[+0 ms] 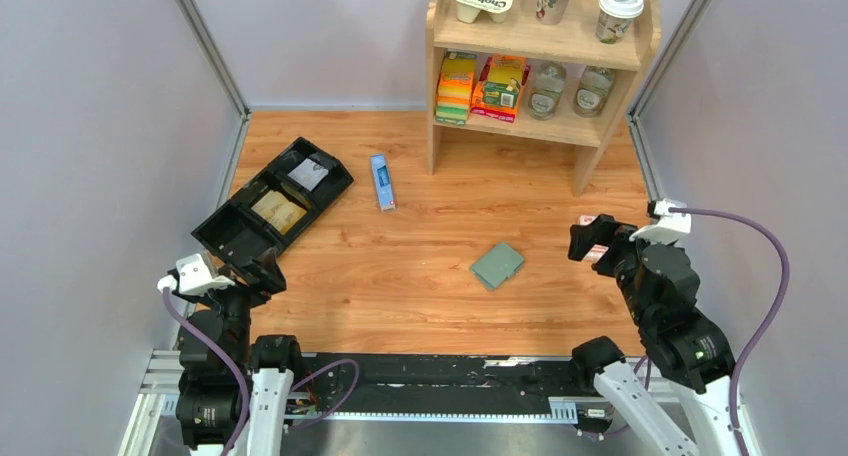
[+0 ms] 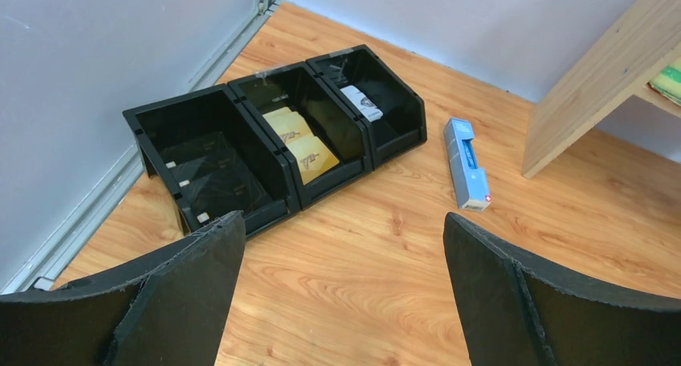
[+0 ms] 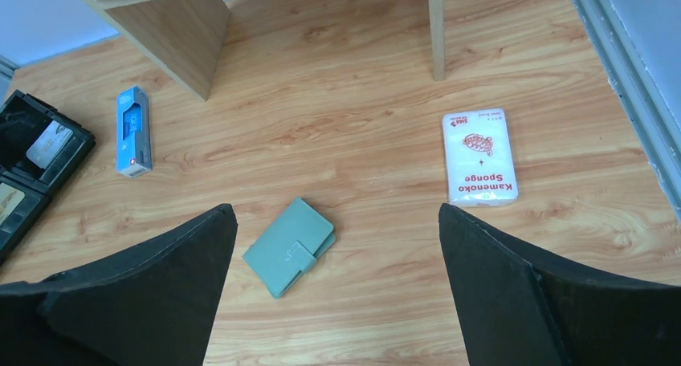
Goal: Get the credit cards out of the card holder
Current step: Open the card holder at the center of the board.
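The card holder (image 1: pixel 497 265), a sage-green wallet, lies closed and flat on the wooden table right of centre, with its tab fastened. In the right wrist view the card holder (image 3: pixel 289 246) sits on the table ahead of my right gripper (image 3: pixel 336 209), nearer its left finger. The credit cards are hidden. My right gripper (image 1: pixel 590 238) hovers open and empty to the right of the holder. My left gripper (image 1: pixel 262 273) is open and empty at the near left, by the black tray; in its wrist view the tray and the blue box lie ahead, past bare wood.
A black three-compartment tray (image 1: pixel 235 238) lies at the left, with tan flat pieces (image 2: pixel 301 145) in its middle bin and a white item (image 2: pixel 362 103) in the far one. A long blue box (image 1: pixel 382 181) lies mid-table. A white sponge pack (image 3: pixel 479 157) lies right. A wooden shelf (image 1: pixel 540 56) stands at the back.
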